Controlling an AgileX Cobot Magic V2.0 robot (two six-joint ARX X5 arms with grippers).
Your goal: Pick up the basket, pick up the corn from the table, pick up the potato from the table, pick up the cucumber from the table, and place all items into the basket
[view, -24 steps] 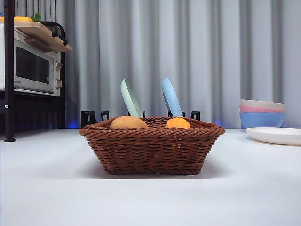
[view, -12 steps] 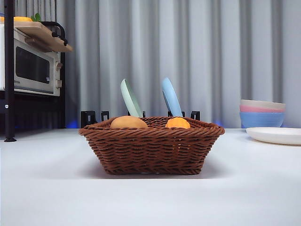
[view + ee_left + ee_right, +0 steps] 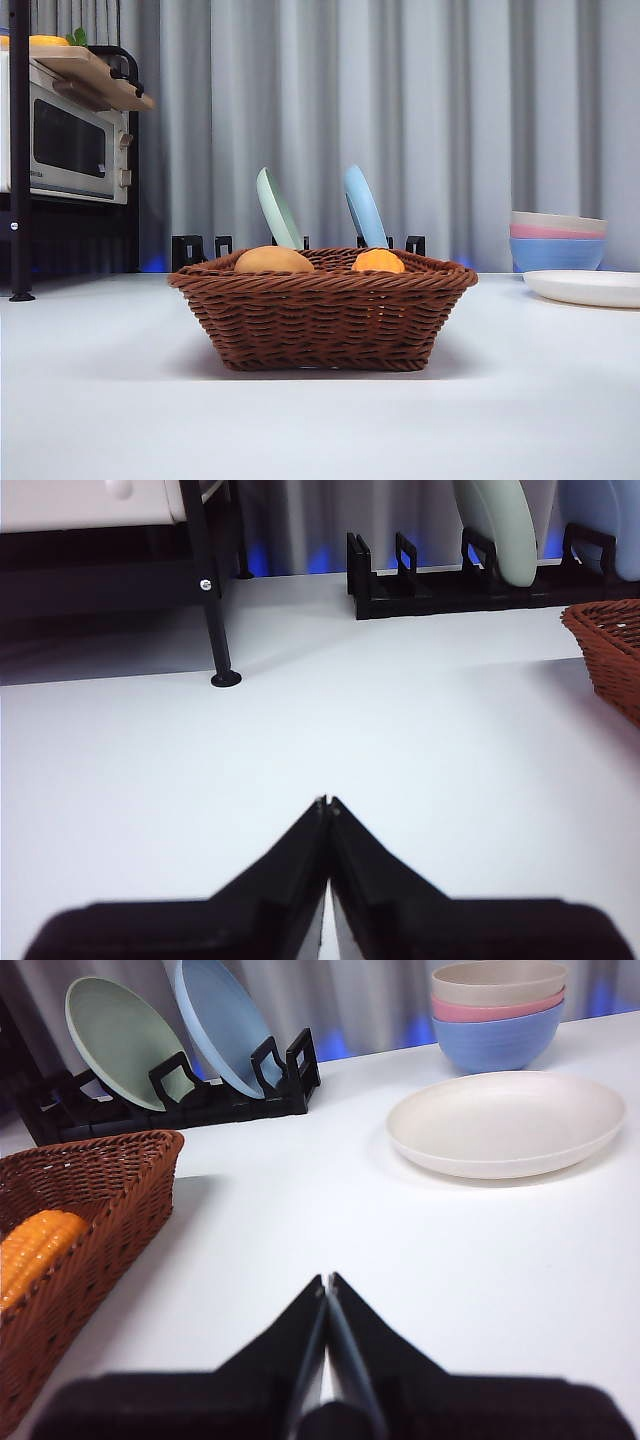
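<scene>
1. Nearest me, both arms wait low over the table (image 3: 100, 400). My left gripper (image 3: 327, 802) is pinched closed on nothing over bare white surface, the basket's (image 3: 610, 650) corner off to one side. My right gripper (image 3: 327, 1280) is likewise closed and empty, just beside the basket (image 3: 90, 1200).

2. Nothing has shifted across the last second in the front view: same basket (image 3: 322, 315), same contents, no arm in frame. I read that as the loading being done or nearly so.

3. Mid-table, the basket sits flat, the potato (image 3: 273, 260) and corn (image 3: 378, 261) showing above its rim. The corn (image 3: 35, 1245) lies against the inner wall. I cannot see the cucumber; it may lie below the rim, hidden.

4. Open table lies all around the basket, widest in front of it.

5. Farther out, the plate (image 3: 505, 1125) and stacked bowls (image 3: 498, 1010) bound one side, the dish rack (image 3: 170, 1095) stands behind the basket, and the microwave shelf (image 3: 70, 140) closes the other.
</scene>
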